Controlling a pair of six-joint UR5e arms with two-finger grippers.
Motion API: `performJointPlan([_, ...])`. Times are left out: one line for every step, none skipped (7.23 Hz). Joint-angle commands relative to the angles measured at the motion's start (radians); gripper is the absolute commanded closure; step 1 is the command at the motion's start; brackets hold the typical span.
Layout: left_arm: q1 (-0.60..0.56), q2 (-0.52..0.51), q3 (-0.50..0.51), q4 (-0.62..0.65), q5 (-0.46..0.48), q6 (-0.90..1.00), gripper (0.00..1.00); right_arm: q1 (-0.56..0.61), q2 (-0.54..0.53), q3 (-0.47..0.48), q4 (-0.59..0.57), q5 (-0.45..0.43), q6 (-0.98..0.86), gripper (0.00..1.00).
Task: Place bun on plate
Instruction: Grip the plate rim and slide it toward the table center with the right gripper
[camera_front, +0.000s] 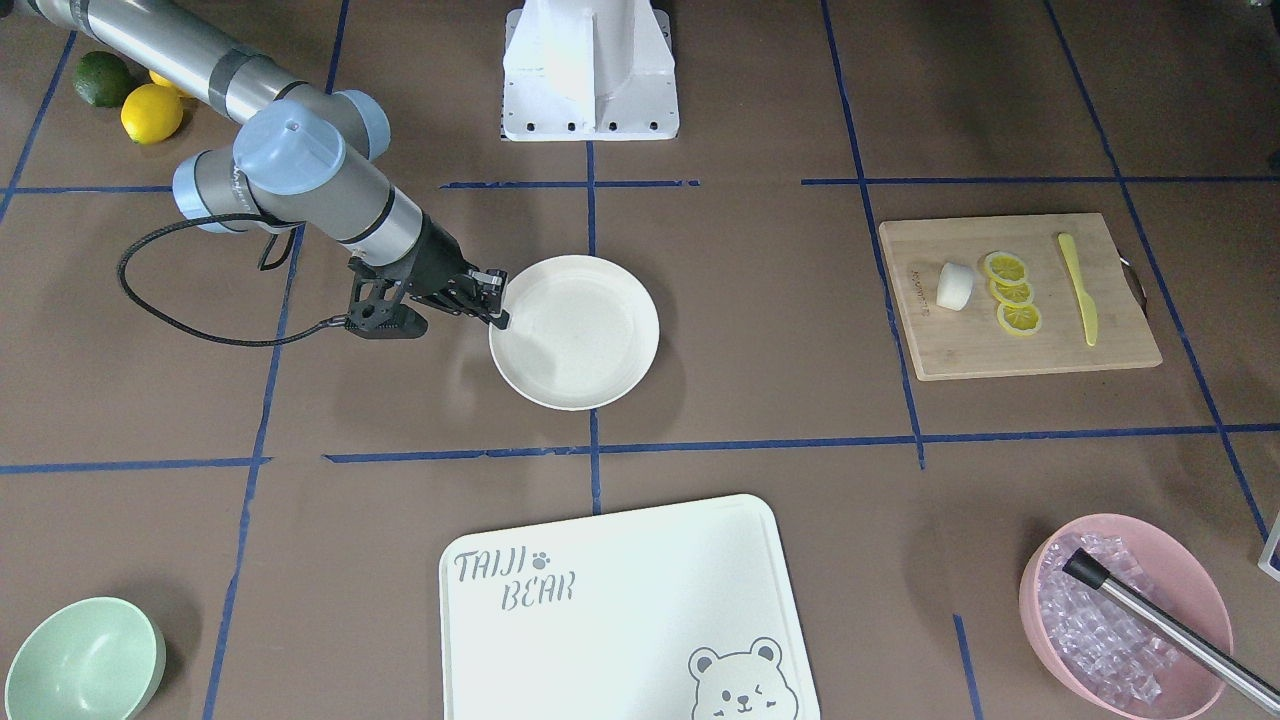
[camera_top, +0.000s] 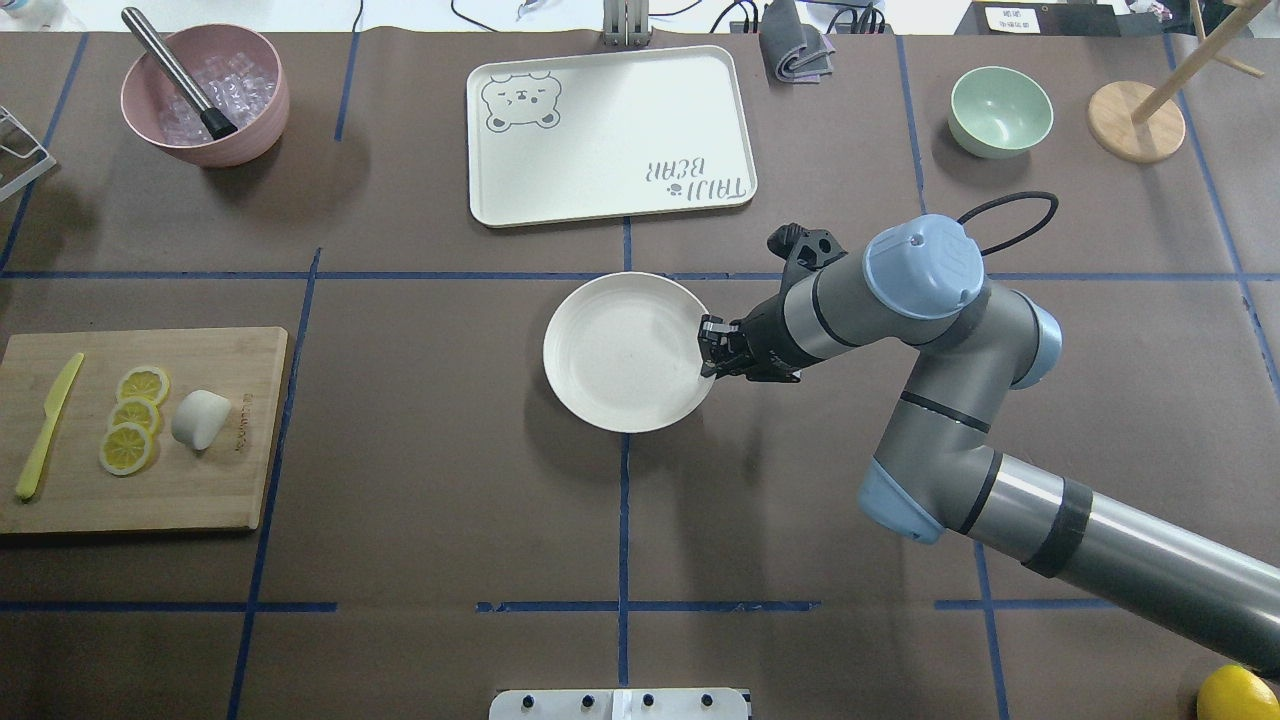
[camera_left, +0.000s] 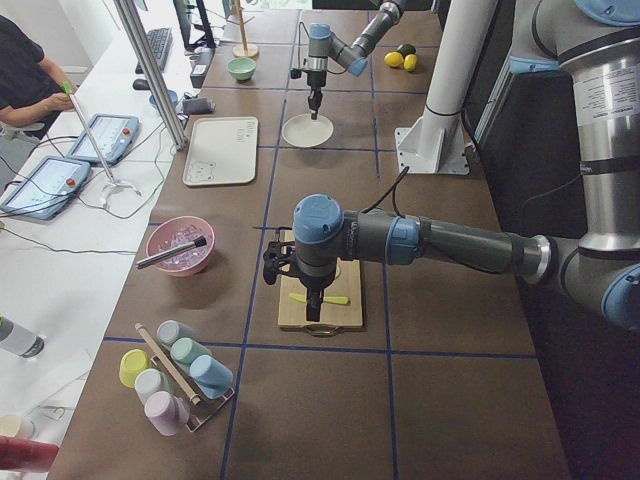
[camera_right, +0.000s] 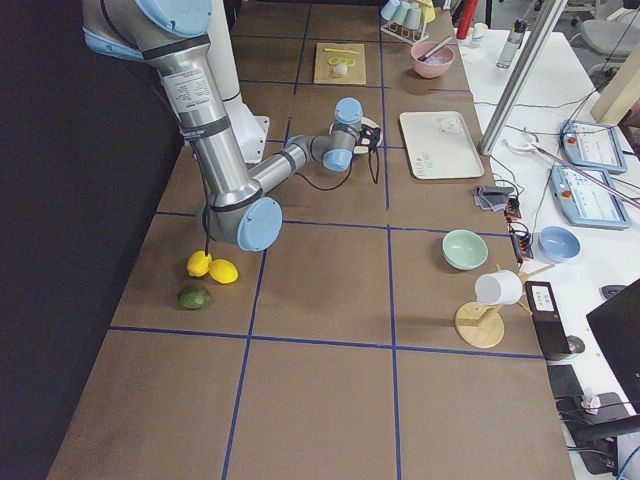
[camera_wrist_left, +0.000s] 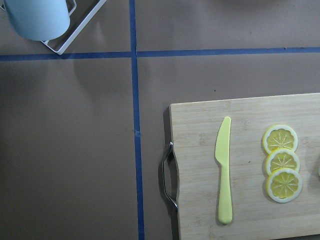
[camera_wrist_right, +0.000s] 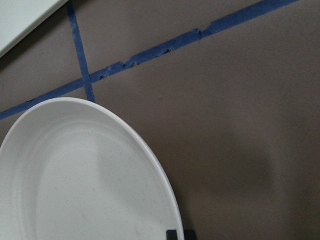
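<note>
While the bun (camera_top: 200, 418) rests on a wooden cutting board (camera_top: 180, 490) at the robot's left end of the table, the plate (camera_top: 620, 350) lies well apart from it at the table's middle. The bun is a small white lump just beside a row of three lemon slices (camera_top: 133, 415), with a yellow knife (camera_top: 45, 428) on their far side. The right gripper (camera_top: 708, 350) reaches in low, its dark fingertips close together at the plate's right rim (whether they actually pinch the rim cannot be told). The left gripper (camera_left: 313, 305) shows only in the left side view, hanging above the handle end of the board. Its jaw state cannot be told, and its wrist camera shows no fingers.
</note>
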Motion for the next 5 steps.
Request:
performJointPlan([0.000,-0.001,0.001,0.000,-0.016,0.000,0.00,-0.011,0.016,-0.019,-0.001,-0.015,0.003,1.00])
performJointPlan([0.000,0.000,0.001,0.000,-0.016,0.000,0.00,-0.016,0.014,-0.019,-0.003,-0.015,0.003,1.00])
performJointPlan([0.002,0.000,0.001,0.000,-0.016,0.000,0.00,-0.023,0.013,-0.020,-0.006,-0.015,0.003,0.99])
performJointPlan([0.000,-0.001,0.001,0.000,-0.016,0.000,0.00,-0.031,0.010,-0.022,-0.006,-0.015,0.003,0.98])
performJointPlan([0.000,0.000,0.001,0.000,-0.016,0.000,0.00,-0.034,0.007,-0.022,-0.007,-0.015,0.001,0.95])
